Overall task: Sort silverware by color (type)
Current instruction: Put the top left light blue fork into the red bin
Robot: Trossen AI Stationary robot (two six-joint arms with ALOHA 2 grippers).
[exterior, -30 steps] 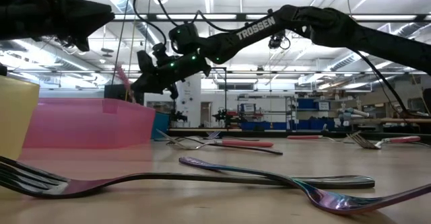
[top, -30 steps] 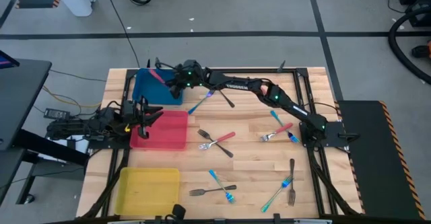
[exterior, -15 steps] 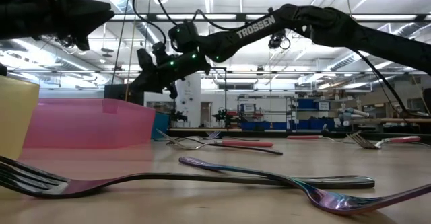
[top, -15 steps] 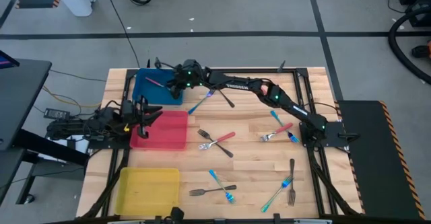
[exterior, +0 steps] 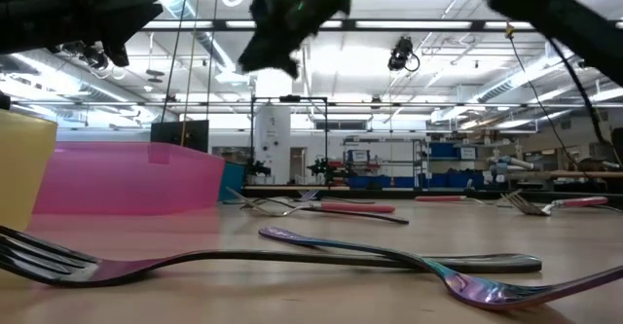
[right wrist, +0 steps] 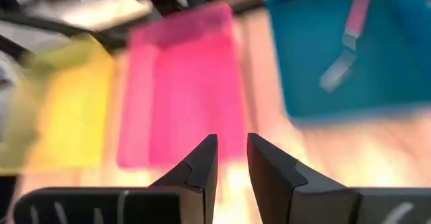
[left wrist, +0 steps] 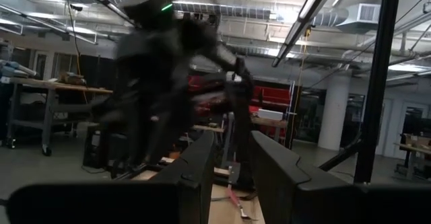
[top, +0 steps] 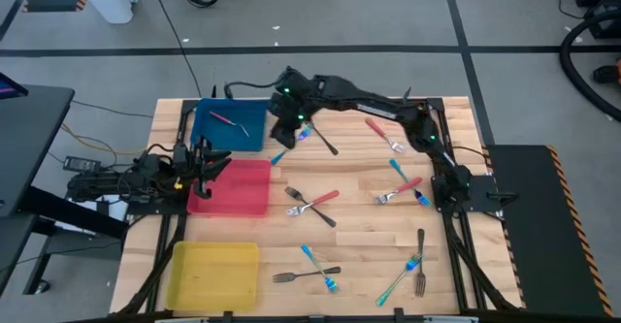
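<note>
A red-handled fork (top: 231, 119) lies flat on the floor of the blue bin (top: 218, 137); it also shows in the right wrist view (right wrist: 351, 30). My right gripper (top: 281, 137) hovers over the table just right of that bin, open and empty (right wrist: 232, 158). My left gripper (top: 212, 160) waits open at the left edge of the pink bin (top: 243, 192). Several forks lie flat on the table: a blue one (top: 291, 146), a dark one (top: 323, 141), a red one (top: 381, 134), and a red and a dark one crossed (top: 312, 205).
A yellow bin (top: 213, 274) stands at the near left. More forks lie at the right (top: 403, 182) and along the near edge (top: 315, 270), (top: 419, 260). In the low view a dark fork (exterior: 292, 258) lies close to the camera.
My right gripper, which held the red-handled fork tilted over the blue bin, has let it go; the fork now lies flat in the bin. The gripper has then swung toward the table's right and a little nearer, clear of the bin.
</note>
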